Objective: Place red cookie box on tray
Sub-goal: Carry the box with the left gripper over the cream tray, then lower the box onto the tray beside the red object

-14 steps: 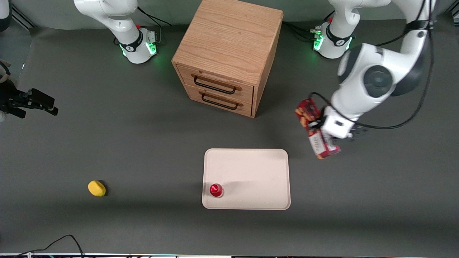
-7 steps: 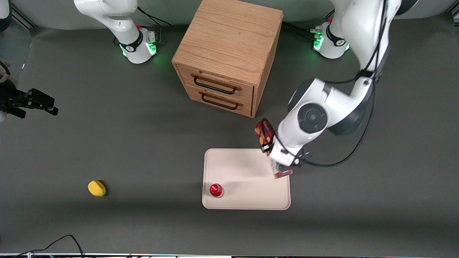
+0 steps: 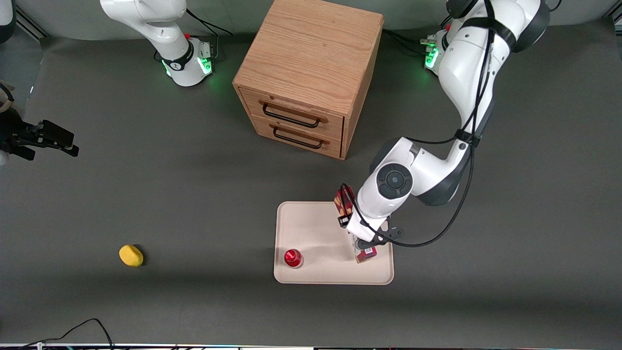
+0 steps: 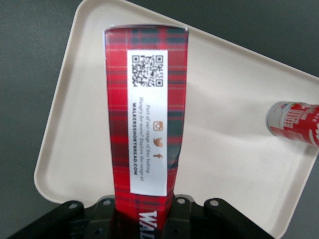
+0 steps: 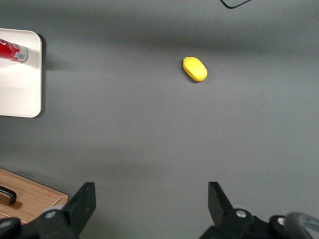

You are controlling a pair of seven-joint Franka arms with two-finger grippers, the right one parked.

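Observation:
The red cookie box is a slim red tartan carton with a white label end. My left gripper is shut on the red cookie box and holds it over the tray, on the tray's half toward the working arm's end. The wrist hides the box's middle. In the left wrist view the box stands out from the gripper above the cream tray. I cannot tell whether the box's lower end touches the tray.
A small red-capped round item stands on the tray near its corner toward the front camera; it also shows in the left wrist view. A wooden two-drawer cabinet stands farther back. A yellow lemon-like object lies toward the parked arm's end.
My left gripper has carried the red cookie box from off the tray at the working arm's end to over the tray, and lowered it.

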